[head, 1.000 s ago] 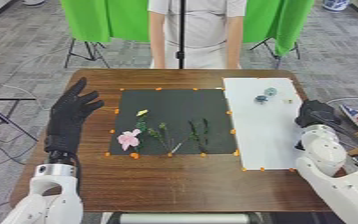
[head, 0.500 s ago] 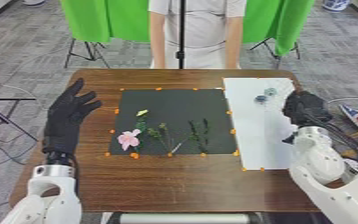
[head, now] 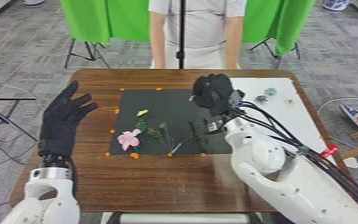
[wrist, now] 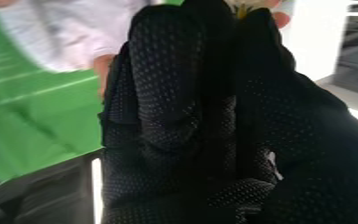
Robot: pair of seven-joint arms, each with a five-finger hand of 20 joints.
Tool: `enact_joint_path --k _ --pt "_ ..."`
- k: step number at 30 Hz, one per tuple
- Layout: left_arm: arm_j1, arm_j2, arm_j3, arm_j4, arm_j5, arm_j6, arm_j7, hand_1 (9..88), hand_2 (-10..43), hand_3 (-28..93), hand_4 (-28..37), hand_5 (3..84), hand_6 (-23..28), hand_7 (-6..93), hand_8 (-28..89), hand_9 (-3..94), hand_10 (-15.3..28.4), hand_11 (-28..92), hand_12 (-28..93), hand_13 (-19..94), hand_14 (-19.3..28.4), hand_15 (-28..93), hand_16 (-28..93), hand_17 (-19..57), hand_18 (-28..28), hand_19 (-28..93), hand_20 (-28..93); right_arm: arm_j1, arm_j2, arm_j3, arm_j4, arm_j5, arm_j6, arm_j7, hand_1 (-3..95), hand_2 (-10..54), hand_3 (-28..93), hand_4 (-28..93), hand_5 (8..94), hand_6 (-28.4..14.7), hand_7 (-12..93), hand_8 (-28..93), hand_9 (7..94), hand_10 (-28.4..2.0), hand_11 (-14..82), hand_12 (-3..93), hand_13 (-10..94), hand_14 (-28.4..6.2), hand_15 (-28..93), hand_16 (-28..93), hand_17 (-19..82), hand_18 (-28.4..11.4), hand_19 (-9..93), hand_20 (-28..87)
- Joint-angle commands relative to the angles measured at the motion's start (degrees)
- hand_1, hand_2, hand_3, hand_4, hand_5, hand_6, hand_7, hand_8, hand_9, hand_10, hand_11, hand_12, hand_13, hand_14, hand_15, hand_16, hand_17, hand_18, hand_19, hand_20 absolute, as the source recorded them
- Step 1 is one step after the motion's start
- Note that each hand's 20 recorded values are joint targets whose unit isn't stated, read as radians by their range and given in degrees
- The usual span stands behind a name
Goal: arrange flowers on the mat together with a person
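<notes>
So, the head view has the right hand (head: 213,94) over the mat (head: 165,106), left hand (head: 60,122) beside it, fingers spread; the right wrist view shows thumb and fingertips pinching a pale flower (wrist: 242,8).

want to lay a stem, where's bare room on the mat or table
Bare: the dark mat at its far left, beyond the yellow flower, and the wooden table nearer than the mat, left of the right arm. Crowded: the mat's near half, with pink flower and green stems; the right hand covers its far right.
</notes>
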Motion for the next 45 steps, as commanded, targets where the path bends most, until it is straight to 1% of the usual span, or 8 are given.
enact_joint_path --k 1,8,20,29,35,36,41,45 --pt "0.26 -0.65 -0.41 0.0 0.38 0.11 -1.14 21.7 6.7 80 -28.3 35.3 5.2 9.8 -8 38.5 18.1 25 9 29 26.1 51 -9 -8.3 23.6 47 16 2.99 -1.85 -7.47 1.18 -2.72 -4.51 -4.38 57.9 -9.5 66 -28 81.5 4.8 25 2 93.7 -4.0 19.4 35.0 88 -2.4 49 24 37 -15.0 79 20" --pt "0.07 -0.44 -0.23 0.12 0.27 -0.04 -1.21 21.9 6.7 80 -28.3 35.3 5.2 9.7 -8 38.5 18.1 25 9 29 26.2 51 -9 -8.3 23.6 47 16 6.82 -2.66 -13.57 3.63 -4.93 -5.71 -5.22 57.3 -9.5 66 -28 81.2 5.0 25 2 93.0 -4.5 23.4 34.8 87 -2.6 52 24 36 -15.1 78 21" --pt "-0.99 0.2 0.58 0.52 -0.31 0.06 -0.47 22.2 6.7 80 -28.3 35.2 5.1 9.9 -8 38.5 18.2 25 9 29 26.2 51 -9 -8.4 23.5 47 16 13.89 -5.98 -20.37 8.76 -7.89 -8.01 -1.21 56.3 -9.5 65 -28 80.6 4.9 24 1 91.0 -5.0 29.7 33.2 86 -3.2 55 24 36 -15.3 77 23" --pt "-0.88 0.44 0.61 0.51 -0.42 0.31 -0.3 22.3 6.6 80 -28.3 35.2 5.1 9.8 -8 38.5 18.2 25 9 29 26.1 51 -9 -8.3 23.5 47 16 14.18 -6.33 -21.12 8.76 -9.63 -10.27 -1.52 54.5 -9.5 65 -28 79.6 4.6 22 0 89.3 -5.3 31.2 32.7 85 -3.1 57 24 34 -15.7 75 22" --pt "-1.07 0.78 0.92 0.62 -0.91 0.51 0.04 22.5 6.5 81 -28.3 35.2 5.2 9.8 -8 38.5 18.2 25 9 29 26.1 52 -9 -8.4 23.5 47 16 14.5 -6.44 -21.64 8.89 -11.04 -11.3 -1.98 52.8 -9.5 65 -28 78.1 4.4 21 0 88.2 -5.7 31.3 32.1 84 -3.3 57 23 34 -16.0 74 22" --pt "-1.18 0.64 0.84 0.66 -0.67 0.44 -0.41 22.6 6.5 81 -28.3 35.2 5.2 9.8 -8 38.5 18.2 25 9 29 26.1 52 -9 -8.4 23.5 47 16 14.38 -6.48 -21.59 8.73 -10.81 -11.6 -1.93 52.5 -9.5 65 -28 77.9 4.3 21 0 88.0 -5.8 31.2 32.1 84 -3.4 57 23 33 -16.1 73 22" --pt "-1.06 1.17 1.26 0.66 -1.19 0.75 0.52 23.1 6.6 80 -28.3 35.4 5.3 9.8 -8 38.5 18.2 25 9 29 26.1 52 -9 -8.3 23.5 47 16 15.02 -6.6 -22.1 8.69 -10.8 -12.58 -1.77 51.7 -9.5 65 -28 77.0 4.5 20 -1 87.3 -5.9 31.3 32.0 83 -3.6 58 23 33 -16.2 73 23" --pt "-0.95 1.2 1.33 0.7 -1.19 0.71 0.69 23.2 6.6 80 -28.2 35.3 5.3 9.8 -8 38.5 18.1 25 9 29 26.0 52 -9 -8.4 23.5 47 16 15.1 -6.62 -22.01 8.37 -10.7 -13.6 -1.34 51.3 -9.5 65 -28 75.6 4.4 19 -1 86.5 -6.0 30.9 32.0 82 -3.7 58 23 32 -16.3 73 23"
